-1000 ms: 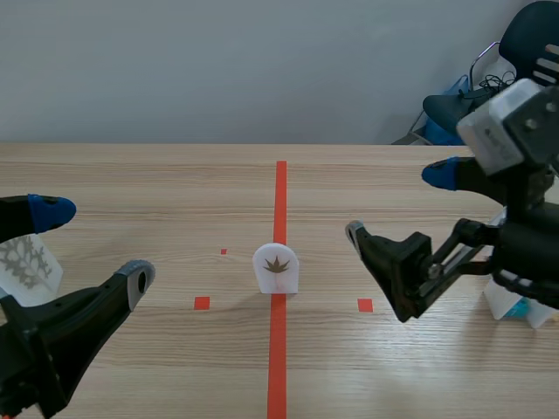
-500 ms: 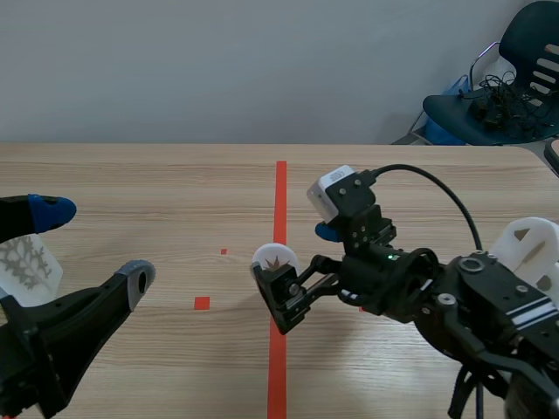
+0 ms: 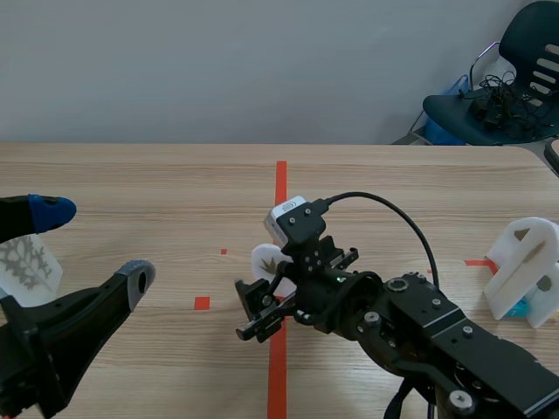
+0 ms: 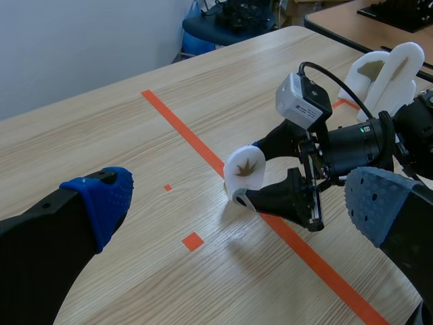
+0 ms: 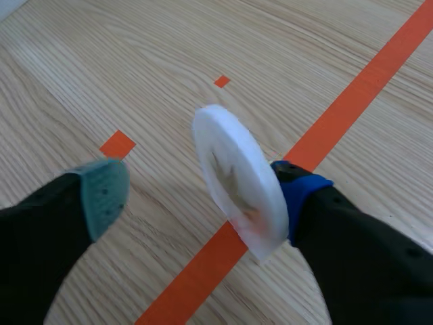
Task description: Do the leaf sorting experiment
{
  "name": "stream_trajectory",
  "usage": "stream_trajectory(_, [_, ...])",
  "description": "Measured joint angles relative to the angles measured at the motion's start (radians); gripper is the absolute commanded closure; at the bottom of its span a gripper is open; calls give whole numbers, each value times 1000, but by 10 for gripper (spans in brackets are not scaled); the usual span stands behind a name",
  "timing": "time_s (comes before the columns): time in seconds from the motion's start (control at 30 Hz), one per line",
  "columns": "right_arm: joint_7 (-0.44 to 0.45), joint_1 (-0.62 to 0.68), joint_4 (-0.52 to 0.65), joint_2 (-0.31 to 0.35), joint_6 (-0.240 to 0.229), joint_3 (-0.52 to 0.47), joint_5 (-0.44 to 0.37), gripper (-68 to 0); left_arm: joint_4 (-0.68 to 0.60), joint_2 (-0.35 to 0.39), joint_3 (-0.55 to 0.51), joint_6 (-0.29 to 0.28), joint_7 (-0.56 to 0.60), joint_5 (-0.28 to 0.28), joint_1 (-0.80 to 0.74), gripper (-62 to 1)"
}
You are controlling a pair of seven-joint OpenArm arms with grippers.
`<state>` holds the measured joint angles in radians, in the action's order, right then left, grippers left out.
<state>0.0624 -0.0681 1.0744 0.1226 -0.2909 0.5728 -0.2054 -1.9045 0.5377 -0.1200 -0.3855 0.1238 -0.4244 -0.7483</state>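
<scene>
Dark chair (image 3: 476,118) — cables (image 3: 493,85) on seat

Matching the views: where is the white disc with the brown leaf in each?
Scene view: leaf disc on the orange tape line.
Left wrist view: disc ahead of the left gripper, on that line.
Right wrist view: disc between the fingers of the right gripper.
Landmark: that line.

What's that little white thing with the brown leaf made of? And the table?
The small white rounded tile with a brown leaf looks like matte plastic or foam: thick, smooth, even white edge. The table looks like pale wood or laminate, showing grain lines.
</scene>
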Motion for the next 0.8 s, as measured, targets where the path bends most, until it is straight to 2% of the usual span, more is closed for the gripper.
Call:
stream_trajectory(0.2, [-4,2,4,3,0,0,0,-100,0,0,0,0,0,0,0,-623])
stream_trajectory(0.3, [-4,2,4,3,0,0,0,-21,0,0,0,0,0,0,0,-623])
stream_trajectory(0.43, [-18,3,35,8,0,0,0,-15,0,0,0,0,0,0,0,-623])
stream_trajectory(0.5, [-80,7,104,20,0,0,0,-15,0,0,0,0,0,0,0,-623])
stream_trajectory(0.63, [-197,19,322,51,-1,-37,0,-15,0,0,0,0,1,0,0,-623])
stream_trajectory(0.8, [-240,85,603,101,9,-164,-4,-15,0,1,0,-4,0,0,0,-623])
